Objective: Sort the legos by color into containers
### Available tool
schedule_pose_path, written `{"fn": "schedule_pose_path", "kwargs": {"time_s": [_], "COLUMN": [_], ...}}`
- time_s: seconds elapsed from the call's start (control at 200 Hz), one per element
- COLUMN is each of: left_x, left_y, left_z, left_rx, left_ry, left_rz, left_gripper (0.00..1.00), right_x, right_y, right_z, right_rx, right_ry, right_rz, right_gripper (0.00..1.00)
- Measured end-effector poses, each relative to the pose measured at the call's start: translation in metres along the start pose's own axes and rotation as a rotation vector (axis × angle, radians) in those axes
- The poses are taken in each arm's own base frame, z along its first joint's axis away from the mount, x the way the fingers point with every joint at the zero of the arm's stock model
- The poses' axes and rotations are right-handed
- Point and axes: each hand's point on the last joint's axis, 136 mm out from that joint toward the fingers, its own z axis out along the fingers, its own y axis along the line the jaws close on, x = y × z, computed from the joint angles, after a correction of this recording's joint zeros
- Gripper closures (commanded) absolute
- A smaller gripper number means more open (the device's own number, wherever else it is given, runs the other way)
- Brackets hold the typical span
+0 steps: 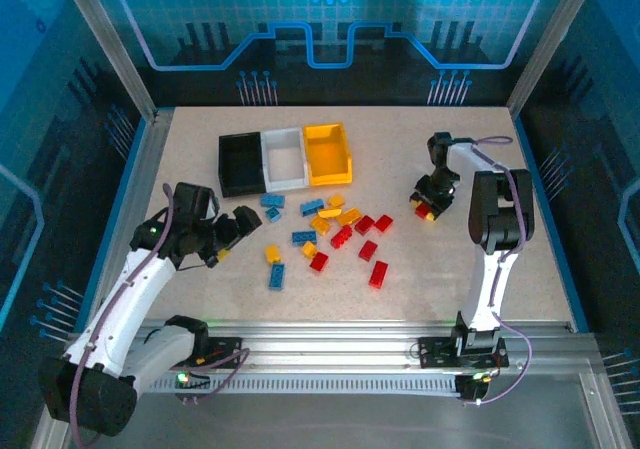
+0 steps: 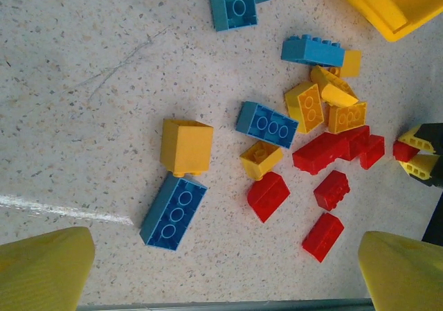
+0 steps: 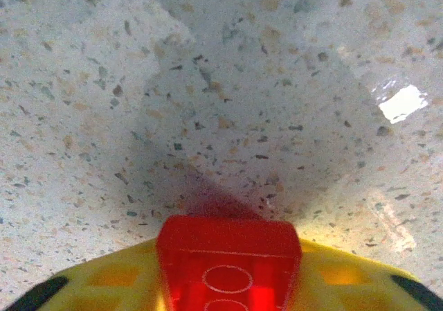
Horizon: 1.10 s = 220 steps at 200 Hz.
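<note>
**Right tool on a red lego, left tool wide over the pile**

We see the right tool point(image 1: 431, 208) out on the right part of the surface point(image 1: 520, 279), well apart from the main scatter. Its wrist view shows the yellow fingers point(image 3: 104, 280) pressed against both sides of one red lego point(image 3: 228, 262), hollow underside facing the camera. The tool is narrow and holding it. We cannot tell whether this lego rests on the surface or is raised off it.

The left tool point(image 1: 232, 234) stands wide, with nothing between its fingers. It is at the left edge of the legos point(image 1: 330, 231), and its wrist view looks down on them at a slant.

The loose legos lie mid-surface, just in front of the containers. A long blue lego point(image 2: 173, 210) touches a yellow lego point(image 2: 185, 147) at one end. Red ones cluster to the right of these, and yellow-orange and blue ones lie beyond them toward the bins.

The containers sit in a joined row at the back:
- black bin point(image 1: 224, 164) on the left
- white bin point(image 1: 283, 180) in the middle
- yellow-orange bin point(image 1: 330, 177) on the right
</note>
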Motion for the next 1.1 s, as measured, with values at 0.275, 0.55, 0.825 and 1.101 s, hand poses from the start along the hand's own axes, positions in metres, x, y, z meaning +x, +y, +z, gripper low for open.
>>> {"fn": "schedule_pose_path", "kwargs": {"time_s": [0.275, 0.55, 0.825, 1.101], "left_x": [-0.002, -0.001, 0.001, -0.007], "left_y": [-0.004, -0.004, -0.001, -0.012], "left_z": [-0.002, 0.001, 0.004, 0.004], "left_rx": [0.02, 0.05, 0.043, 0.037], "left_ry": [-0.015, -0.023, -0.016, -0.001], "left_rz": [-0.024, -0.048, -0.057, -0.057], "left_gripper": [0.01, 0.01, 0.01, 0.01], "right_x": [0.001, 0.011, 0.069, 0.121], "right_y": [0.002, 0.038, 0.163, 0.279], "right_z": [-0.001, -0.041, -0.137, -0.151], "right_rx": [-0.012, -0.188, -0.533, -0.707], "right_ry": [0.007, -0.057, -0.12, -0.117], "right_rz": [-0.093, -0.245, -0.618, -0.855], "right_gripper": [0.64, 0.64, 0.63, 0.64]}}
